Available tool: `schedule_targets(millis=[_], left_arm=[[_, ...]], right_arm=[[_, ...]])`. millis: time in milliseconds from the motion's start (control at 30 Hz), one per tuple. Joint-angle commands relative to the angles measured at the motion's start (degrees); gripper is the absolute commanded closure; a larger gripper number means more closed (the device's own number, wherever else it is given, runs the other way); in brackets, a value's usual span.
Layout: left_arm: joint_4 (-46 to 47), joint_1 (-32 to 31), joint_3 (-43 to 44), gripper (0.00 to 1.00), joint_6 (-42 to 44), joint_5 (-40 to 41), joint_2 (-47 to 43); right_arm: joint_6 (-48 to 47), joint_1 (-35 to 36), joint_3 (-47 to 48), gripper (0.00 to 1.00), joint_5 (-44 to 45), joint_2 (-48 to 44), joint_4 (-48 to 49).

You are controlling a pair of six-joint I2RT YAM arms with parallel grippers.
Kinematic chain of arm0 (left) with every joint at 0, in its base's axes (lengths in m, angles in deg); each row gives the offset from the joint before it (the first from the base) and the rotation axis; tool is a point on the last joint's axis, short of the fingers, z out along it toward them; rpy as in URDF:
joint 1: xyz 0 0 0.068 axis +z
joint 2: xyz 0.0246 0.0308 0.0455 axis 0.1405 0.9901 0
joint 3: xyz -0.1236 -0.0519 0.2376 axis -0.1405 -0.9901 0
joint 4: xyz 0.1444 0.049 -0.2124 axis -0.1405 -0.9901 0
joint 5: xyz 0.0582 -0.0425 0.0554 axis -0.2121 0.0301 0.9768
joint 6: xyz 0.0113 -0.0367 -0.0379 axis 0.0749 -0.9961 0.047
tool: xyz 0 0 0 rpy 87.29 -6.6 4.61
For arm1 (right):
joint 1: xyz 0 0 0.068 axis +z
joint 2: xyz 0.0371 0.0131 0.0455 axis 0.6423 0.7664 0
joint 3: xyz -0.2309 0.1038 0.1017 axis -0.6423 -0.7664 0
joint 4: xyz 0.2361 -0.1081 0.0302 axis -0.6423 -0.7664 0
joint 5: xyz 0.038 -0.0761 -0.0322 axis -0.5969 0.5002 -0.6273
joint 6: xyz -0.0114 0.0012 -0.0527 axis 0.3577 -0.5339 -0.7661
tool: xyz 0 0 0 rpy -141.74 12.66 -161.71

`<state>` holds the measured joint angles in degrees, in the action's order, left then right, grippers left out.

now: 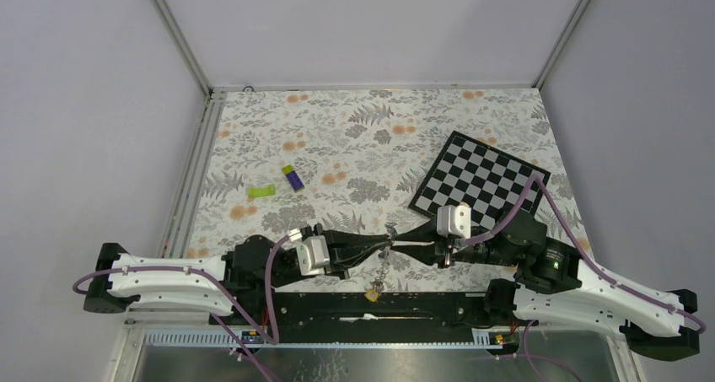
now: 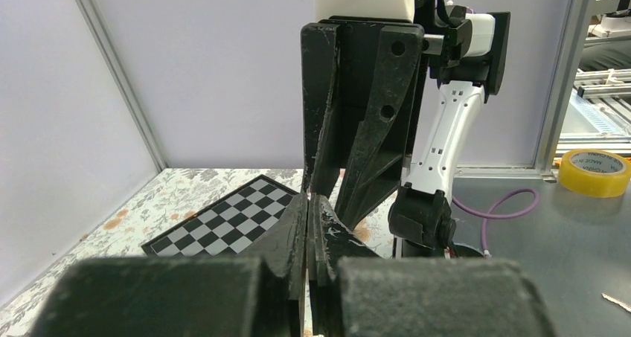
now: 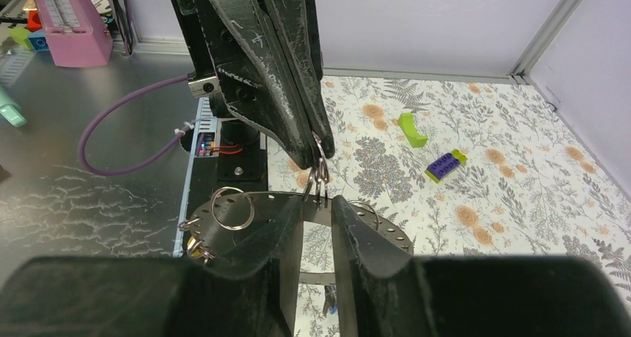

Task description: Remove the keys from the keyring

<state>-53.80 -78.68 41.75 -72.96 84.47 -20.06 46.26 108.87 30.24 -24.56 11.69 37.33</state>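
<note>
left fingers (image 3: 294,121) pinched shut on a small wire loop (image 3: 321,166), tips just above the narrow gap of the right fingers (image 3: 279,240), which sit astride the keyring (image 3: 379,229) band; can't tell if they clamp it. keyring held up off the worktop (image 1: 354,137) between both arms, hanging upright, crosswise to the nearer right fingers. flat grey, holes round the rim, keys (image 1: 372,294) dangling below.
</note>
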Motion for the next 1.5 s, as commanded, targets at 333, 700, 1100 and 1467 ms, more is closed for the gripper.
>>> schedule_targets(millis=[333,700,1100,1467], left_arm=[[6.1,0.1,2.2,1.0,-0.1,-0.4,0.0],[4.4,0.1,1.9,1.0,-0.5,0.7,-2.0],[1.7,0.1,1.7,1.0,-0.7,1.4,-3.9],[0.3,0.1,0.5,1.0,-1.9,2.1,-4.0]], right_arm=[[2.0,0.2,0.3,0.94,-0.4,-0.6,4.9],[2.1,0.2,3.5,1.0,-2.2,-1.6,1.8],[1.3,0.2,7.1,1.0,-3.5,-2.3,-1.6],[3.2,0.2,7.0,1.0,-4.4,-3.3,3.2]])
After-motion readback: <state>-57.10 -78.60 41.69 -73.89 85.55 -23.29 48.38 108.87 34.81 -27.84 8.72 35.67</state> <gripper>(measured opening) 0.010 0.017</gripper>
